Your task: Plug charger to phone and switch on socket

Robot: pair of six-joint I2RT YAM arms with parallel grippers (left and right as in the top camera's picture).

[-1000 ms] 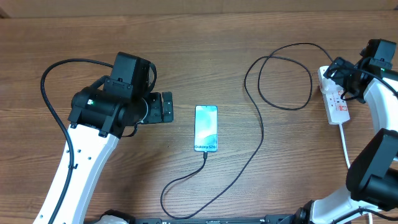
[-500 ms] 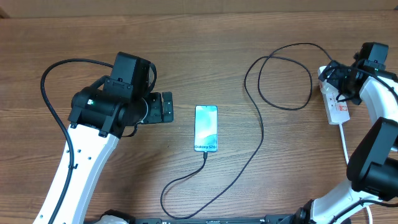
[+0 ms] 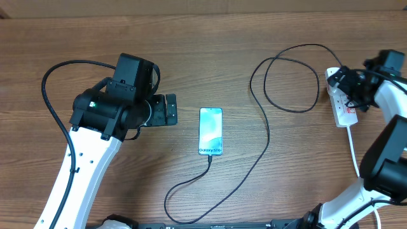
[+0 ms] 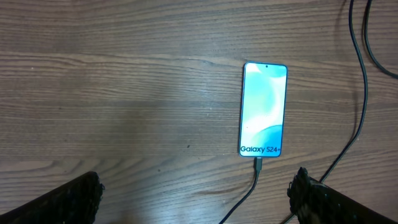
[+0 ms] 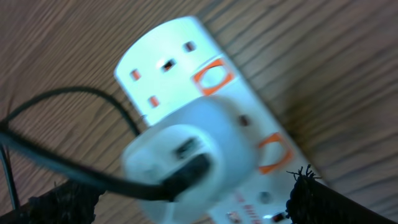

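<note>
The phone point(image 3: 210, 131) lies flat mid-table with its cyan screen up, and shows again in the left wrist view point(image 4: 263, 109). The charger's connector point(image 4: 257, 164) sits in the phone's near end. Its black cable point(image 3: 267, 137) loops across the table to the white socket point(image 3: 346, 113) at the right. In the blurred right wrist view, a white adapter point(image 5: 186, 152) with the black cable point(image 5: 74, 168) is plugged into the socket point(image 5: 168, 56). My right gripper point(image 3: 353, 86) point(image 5: 189, 205) hovers open over the socket's far end, astride the adapter. My left gripper point(image 3: 167, 109) point(image 4: 196, 202) is open, left of the phone.
The socket's thick white cord point(image 3: 351, 149) runs from its near end toward the table's front edge. A wide cable loop point(image 3: 286, 76) lies between the phone and the socket. The left arm's own black cable point(image 3: 54, 95) arcs at the far left.
My right gripper has shifted slightly over the far end of the socket. The left arm, phone and cable have not moved.
</note>
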